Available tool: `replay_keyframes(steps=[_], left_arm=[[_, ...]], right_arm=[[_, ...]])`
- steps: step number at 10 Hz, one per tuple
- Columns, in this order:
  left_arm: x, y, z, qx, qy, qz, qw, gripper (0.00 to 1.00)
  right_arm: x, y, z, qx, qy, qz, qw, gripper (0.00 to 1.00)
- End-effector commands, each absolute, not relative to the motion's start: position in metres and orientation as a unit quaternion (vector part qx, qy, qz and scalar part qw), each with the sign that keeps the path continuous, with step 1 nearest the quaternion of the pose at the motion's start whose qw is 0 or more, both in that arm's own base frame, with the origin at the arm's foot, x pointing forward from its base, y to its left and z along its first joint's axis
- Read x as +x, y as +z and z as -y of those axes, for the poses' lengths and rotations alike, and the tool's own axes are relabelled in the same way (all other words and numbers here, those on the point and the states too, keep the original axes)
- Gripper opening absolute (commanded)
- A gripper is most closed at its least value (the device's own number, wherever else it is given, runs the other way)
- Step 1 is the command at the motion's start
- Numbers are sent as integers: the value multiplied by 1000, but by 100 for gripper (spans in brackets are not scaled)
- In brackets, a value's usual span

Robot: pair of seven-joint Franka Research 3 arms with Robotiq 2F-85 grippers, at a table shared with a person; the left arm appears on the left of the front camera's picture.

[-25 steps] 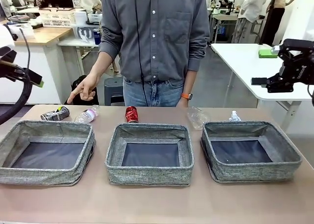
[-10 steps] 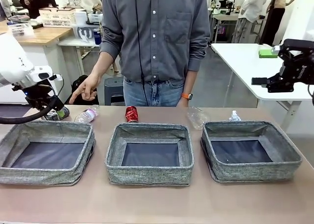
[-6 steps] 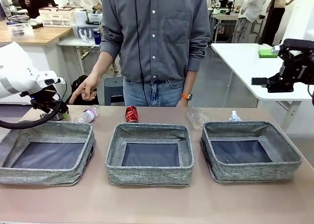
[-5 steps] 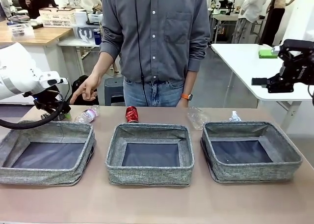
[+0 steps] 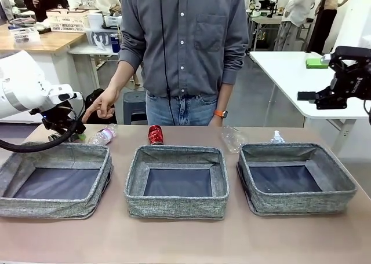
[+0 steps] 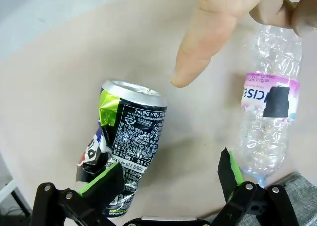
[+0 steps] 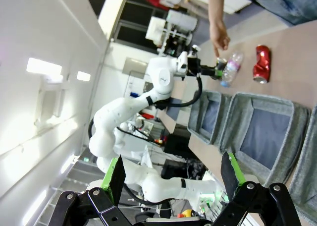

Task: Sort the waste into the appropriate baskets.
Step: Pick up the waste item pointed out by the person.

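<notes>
A dented dark can with yellow-green marks lies on the table. My left gripper hangs open just above it, one green pad over the can's lower end. A person's finger points at the can. Beside it lies the pink-labelled clear bottle. In the front view the left gripper is behind the left basket and hides the can. The bottle, a red can, a crumpled clear bottle and a small white piece lie behind the baskets. My right gripper is open, high at the right.
The middle basket and right basket stand in a row with the left one, all with bare dark bottoms. The person stands at the far edge, a hand lowered near my left gripper. Bare table runs along the front edge.
My left arm has swung in from the left and come down over the dark can. The person's hand stays pointing there. The right arm has not moved.
</notes>
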State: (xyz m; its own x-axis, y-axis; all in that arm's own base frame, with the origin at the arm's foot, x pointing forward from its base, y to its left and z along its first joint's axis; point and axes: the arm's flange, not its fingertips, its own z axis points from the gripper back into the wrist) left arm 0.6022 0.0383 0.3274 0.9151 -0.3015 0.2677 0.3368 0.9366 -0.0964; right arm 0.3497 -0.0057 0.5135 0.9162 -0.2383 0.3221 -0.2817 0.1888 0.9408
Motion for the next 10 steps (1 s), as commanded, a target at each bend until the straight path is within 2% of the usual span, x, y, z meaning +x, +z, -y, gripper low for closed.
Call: replay_keyframes(steps=[1, 2, 3, 4, 6, 7, 8, 10], left_arm=[[598, 326, -37, -63, -155, 130, 977, 100], [598, 325, -37, -52, -160, 133, 977, 58], [599, 324, -37, -47, -160, 132, 977, 40], [599, 325, -36, -47, -160, 134, 977, 0], [599, 327, -36, -46, -159, 139, 976, 0], [599, 327, -36, -44, -160, 141, 976, 13], [598, 328, -36, -44, -160, 141, 976, 4], [596, 330, -36, -42, -161, 145, 975, 0]], right_arm=[[352, 518, 3, 645, 9, 204, 737, 100], [352, 518, 3, 645, 9, 204, 737, 100], [352, 518, 3, 645, 9, 204, 737, 100], [352, 518, 3, 645, 9, 204, 737, 100], [352, 518, 3, 645, 9, 204, 737, 100], [352, 518, 3, 645, 9, 204, 737, 100], [352, 518, 3, 645, 9, 204, 737, 100], [352, 518, 3, 645, 9, 204, 737, 100]])
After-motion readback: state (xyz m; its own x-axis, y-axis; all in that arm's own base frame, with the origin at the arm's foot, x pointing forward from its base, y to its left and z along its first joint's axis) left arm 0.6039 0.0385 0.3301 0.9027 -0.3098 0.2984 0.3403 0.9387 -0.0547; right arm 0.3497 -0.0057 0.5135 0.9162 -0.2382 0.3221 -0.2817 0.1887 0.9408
